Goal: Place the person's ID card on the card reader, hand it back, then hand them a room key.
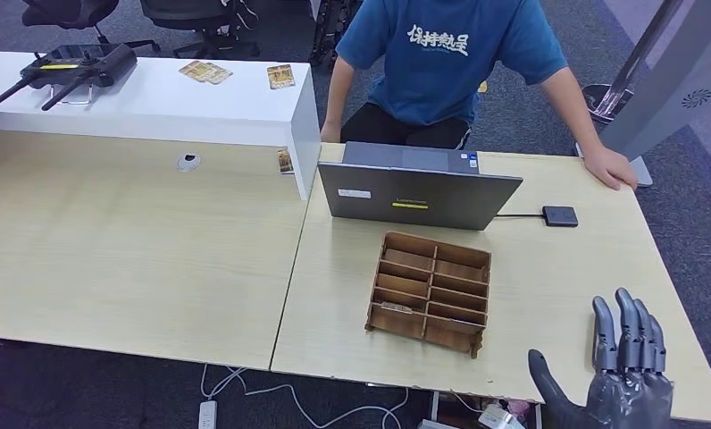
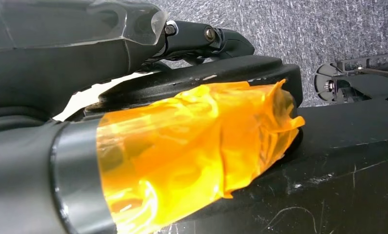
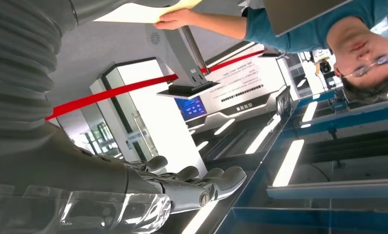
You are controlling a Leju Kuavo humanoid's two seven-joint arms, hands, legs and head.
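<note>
Fingers [image 1: 627, 332] of the right hand [image 1: 622, 375] stand straight, slightly apart, holding nothing, above the tabletop [image 1: 548, 295] corner. Cards [image 1: 281, 76] lie on the white shelf [image 1: 155, 103], far from the black reader [image 1: 559, 215]; the laptop [image 1: 419, 197] label is unreadable.

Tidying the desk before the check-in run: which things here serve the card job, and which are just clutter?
Job:
small black card reader
brown wooden slotted card tray
open right hand
person's hand

Lying about:
grey laptop
black remote controller
loose cards on white shelf
</note>
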